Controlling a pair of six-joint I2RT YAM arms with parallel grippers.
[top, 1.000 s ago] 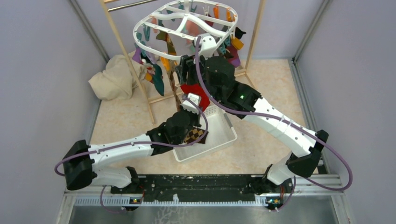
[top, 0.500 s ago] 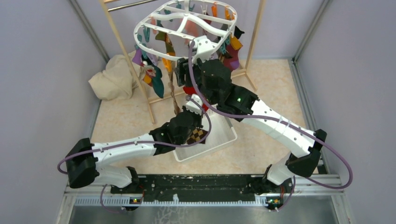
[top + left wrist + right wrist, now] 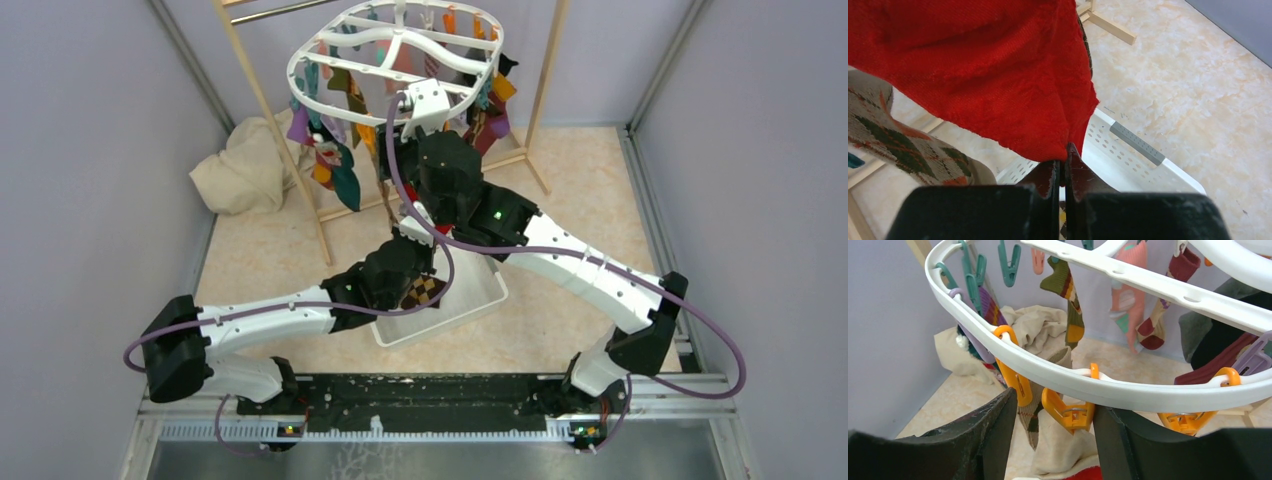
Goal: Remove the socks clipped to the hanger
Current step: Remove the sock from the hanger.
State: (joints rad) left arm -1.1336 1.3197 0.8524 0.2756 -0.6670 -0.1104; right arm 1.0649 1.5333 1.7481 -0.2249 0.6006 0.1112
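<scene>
The white hanger (image 3: 293, 72) hangs at the back with several socks (image 3: 340, 180) clipped to its pegs. My left gripper (image 3: 1064, 155) is shut on the lower edge of a red sock (image 3: 988, 75), which hangs above the basket. My right gripper (image 3: 1055, 405) stands open just under the hanger rim (image 3: 1128, 392). Its fingers sit either side of an orange peg (image 3: 1068, 412), the right one against it. That peg holds a cream cuff with red fabric (image 3: 1088, 475) below it. Pink (image 3: 1128, 300) and maroon (image 3: 1168, 305) socks hang further back.
A white mesh basket (image 3: 470, 290) lies under the left wrist, with a check sock (image 3: 422, 290) in it. The wooden rack poles (image 3: 270, 120) straddle the hanger. A cream cloth bundle (image 3: 240, 165) lies back left. Grey walls close both sides.
My right arm has barely moved, and its fingers still sit under the hanger rim. The hanger has swung slightly away. My left gripper has kept its hold on the red sock.
</scene>
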